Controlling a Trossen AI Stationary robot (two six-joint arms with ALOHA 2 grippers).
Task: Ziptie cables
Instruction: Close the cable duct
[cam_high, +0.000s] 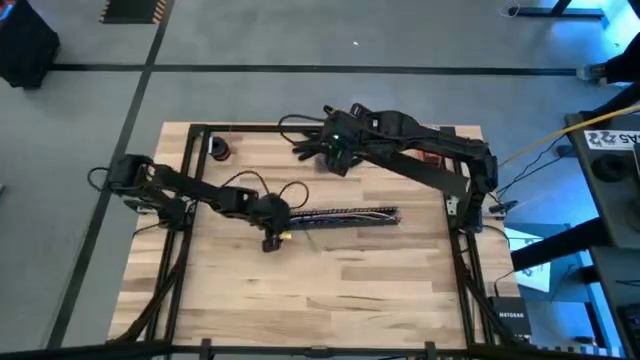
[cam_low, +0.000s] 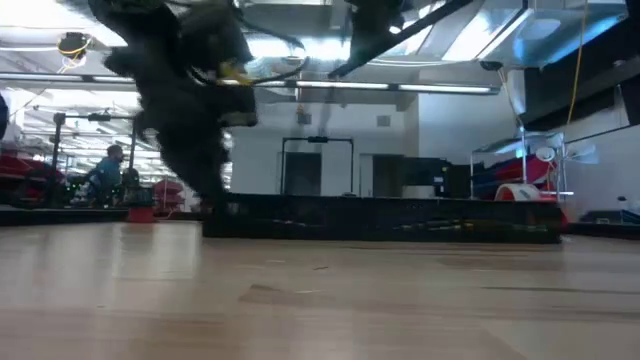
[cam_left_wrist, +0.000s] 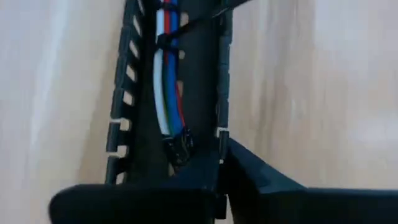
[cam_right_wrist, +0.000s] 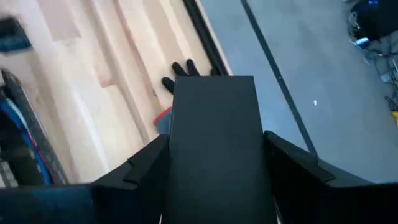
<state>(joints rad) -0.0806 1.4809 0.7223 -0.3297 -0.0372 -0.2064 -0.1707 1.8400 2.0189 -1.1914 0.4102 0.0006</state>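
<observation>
A black slotted channel (cam_high: 345, 215) lies across the middle of the wooden table. In it run the cables (cam_left_wrist: 166, 81), white, blue and red, with a black ziptie (cam_left_wrist: 168, 38) across them. My left gripper (cam_high: 272, 232) is at the channel's left end and is shut on it. My right gripper (cam_high: 330, 148) hangs above the far part of the table, shut on a flat black rectangular piece (cam_right_wrist: 214, 143). In the low view the channel (cam_low: 390, 228) rests flat on the tabletop. My left gripper holds the channel by its left end (cam_left_wrist: 221, 140), with a finger (cam_left_wrist: 255, 171) against the outer side wall. The other finger's contact is hidden by the gripper body. The fingers lie along the channel, which rests on the table. My right gripper pinches the flat black piece (cam_right_wrist: 214, 186) between its two fingers (cam_right_wrist: 292, 165), one on each long edge. The piece sticks out ahead of the fingers and is lifted clear of the table.
A small dark and red object (cam_high: 220, 148) sits at the table's far left corner and a red item (cam_high: 430, 158) at the far right. Black frame rails (cam_high: 190, 180) run along the table's edges. Bare wood (cam_high: 330, 290) lies toward the near edge.
</observation>
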